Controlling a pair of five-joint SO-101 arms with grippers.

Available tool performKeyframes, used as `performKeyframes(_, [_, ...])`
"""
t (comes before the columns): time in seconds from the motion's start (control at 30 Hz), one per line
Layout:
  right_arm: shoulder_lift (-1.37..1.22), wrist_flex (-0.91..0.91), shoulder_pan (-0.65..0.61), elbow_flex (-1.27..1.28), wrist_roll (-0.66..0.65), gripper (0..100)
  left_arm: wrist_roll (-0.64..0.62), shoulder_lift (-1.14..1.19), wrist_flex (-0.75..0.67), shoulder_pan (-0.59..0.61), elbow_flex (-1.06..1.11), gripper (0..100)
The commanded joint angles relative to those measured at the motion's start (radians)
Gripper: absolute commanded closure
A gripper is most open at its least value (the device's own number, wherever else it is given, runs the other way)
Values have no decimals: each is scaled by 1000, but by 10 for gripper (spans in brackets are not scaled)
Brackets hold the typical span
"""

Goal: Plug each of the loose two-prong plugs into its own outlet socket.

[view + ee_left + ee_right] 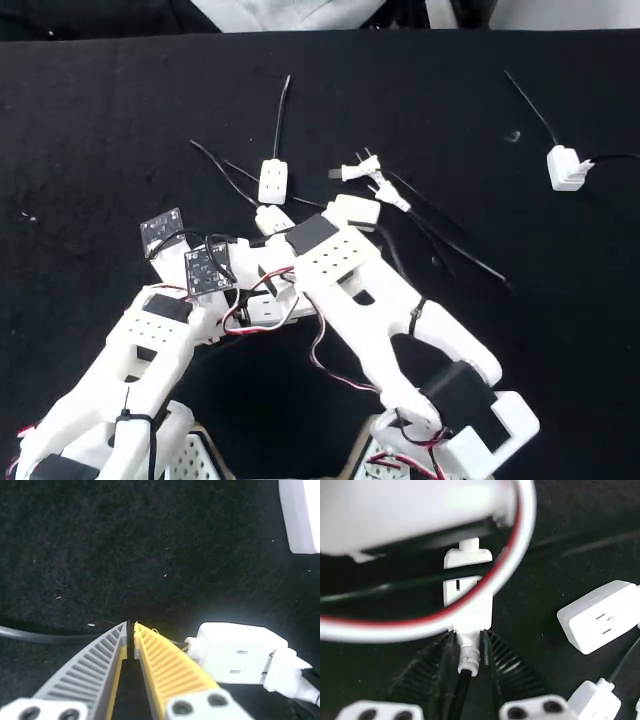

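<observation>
— At mid-table, where the two arms meet, what is the status of the right gripper (469, 636)?
— Clamped. Its black fingers (507, 667) pinch the cable end of a white plug (470, 630). The plug's front points at the near end of a white outlet socket (465, 575) whose slots face up; a red wire (512, 565) crosses the joint, so contact cannot be confirmed.
— Left gripper (131, 627)?
— Fully closed, nothing between the jaws, tips over the black mat (100, 540). A two-slot socket (235, 657) lies just beside the yellow finger (165, 665).
— Other parts on the mat?
— A first loose plug (352, 171) and a second loose plug (391, 193) lie side by side beyond the right arm (400, 310), prongs bare. A third socket (355, 210) sits just beside them, near the arm's wrist. A white corded block (565, 168) lies well apart, toward the mat's right side.
</observation>
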State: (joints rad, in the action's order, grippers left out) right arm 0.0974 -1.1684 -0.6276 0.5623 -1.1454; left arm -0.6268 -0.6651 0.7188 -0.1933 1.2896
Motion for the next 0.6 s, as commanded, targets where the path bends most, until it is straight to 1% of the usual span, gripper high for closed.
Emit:
performKeyframes(0.0, [-21,-2,-31,79,-12,988,5,15,-11,8,-7,971])
performKeyframes(0.2, [-21,15,-84,79,28,988,5,15,-11,10,-7,971])
performKeyframes(0.37, [-31,41,-84,82,31,988,5,15,-11,10,-7,971])
performKeyframes(0.57, [-127,81,-86,65,31,988,5,15,-11,10,-7,971])
